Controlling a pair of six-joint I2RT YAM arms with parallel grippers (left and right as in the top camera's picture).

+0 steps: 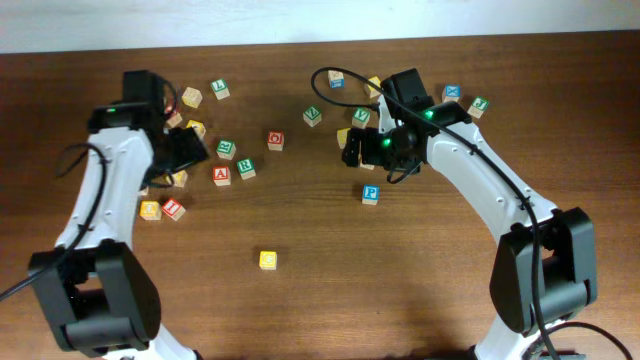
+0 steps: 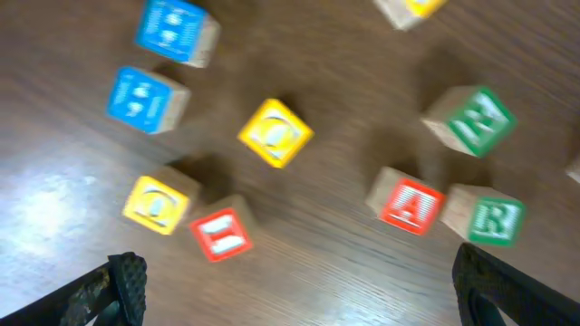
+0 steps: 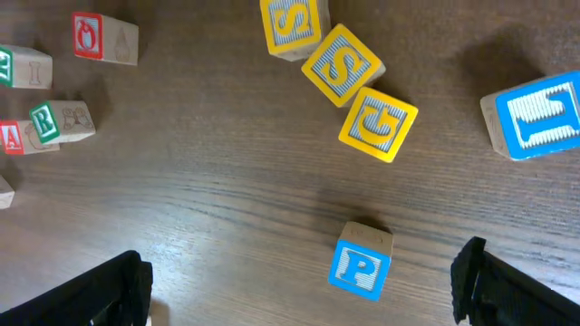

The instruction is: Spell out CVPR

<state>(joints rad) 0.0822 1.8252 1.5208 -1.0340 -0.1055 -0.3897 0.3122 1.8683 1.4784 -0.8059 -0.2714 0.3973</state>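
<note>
Stretching across every view is a dark brown wooden table (image 1: 420, 300), whose far edge meets a pale strip (image 1: 300, 20) at the top of the overhead view. Letter cubes scatter over the far half. The near half, between the two arm bases, is open wood with only a lone yellow cube (image 1: 267, 260) on it, its letter too small to read. The side edges lie outside the views.

The left gripper (image 2: 299, 294) hangs over the left cluster with its jaws spread wide and nothing between them. The green R cube (image 2: 489, 217) sits just ahead of one fingertip, touching or nearly touching a red A cube (image 2: 410, 201).

The right gripper (image 3: 304, 290) is likewise wide apart and empty. The blue P cube (image 3: 361, 263) lies flat on the wood just ahead of it, within the span of the fingers and apart from the other cubes. A green-lettered cube (image 1: 313, 116), seemingly the V, lies near this gripper, on its left and farther from the arm bases.
</note>
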